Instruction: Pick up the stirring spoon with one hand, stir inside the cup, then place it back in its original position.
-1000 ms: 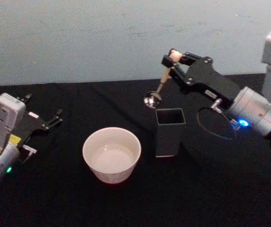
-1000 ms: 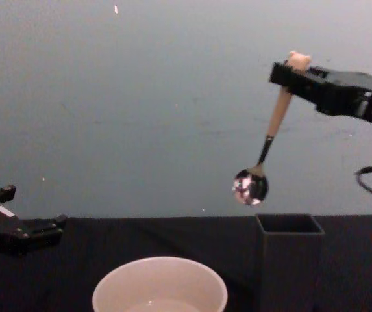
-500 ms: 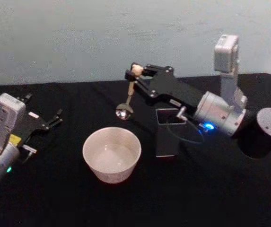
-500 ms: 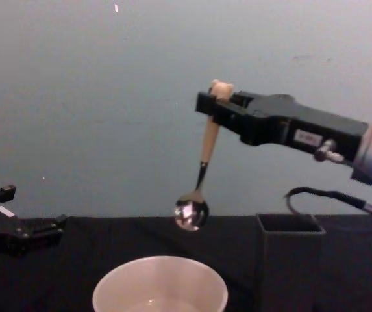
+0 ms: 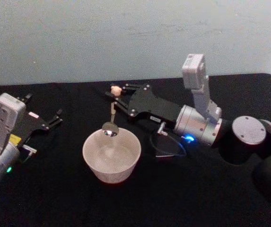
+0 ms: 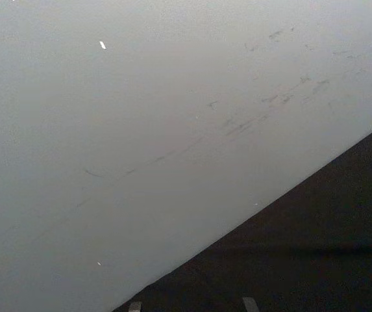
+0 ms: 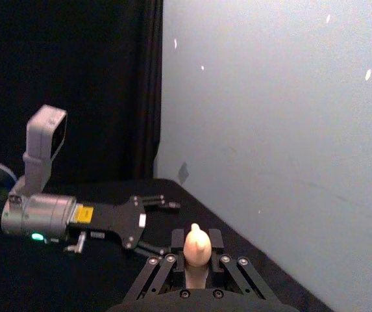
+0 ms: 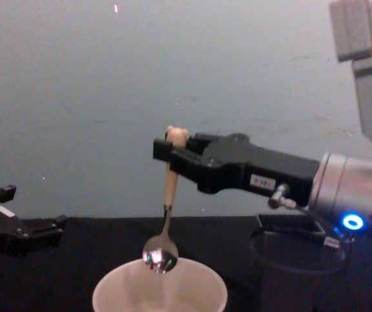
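Clamped in the right gripper, fingers closed on the top of its handle: the stirring spoon. Pale beige handle, thin metal shaft, small shiny silver bowl. Hangs close to upright, bowl down, with the tiny bear head poking out above the fingertips; from the right wrist view, seen as a rounded beige knob between the black finger links. Reaches in from the right side, forearm stretched low across the black table.

Below the spoon: the cup, wide, round, cream-white, thin-rimmed, standing upright near the middle of the table. From the chest view, spoon bowl level with the rim of the cup, over its far side. Cannot tell whether metal touches the rim.

To the cup's right, partly behind the right arm and a looped cable: the dark grey square holder, upright.

Parked well apart at the table's left: the left gripper, fingers spread wide, holding nothing.
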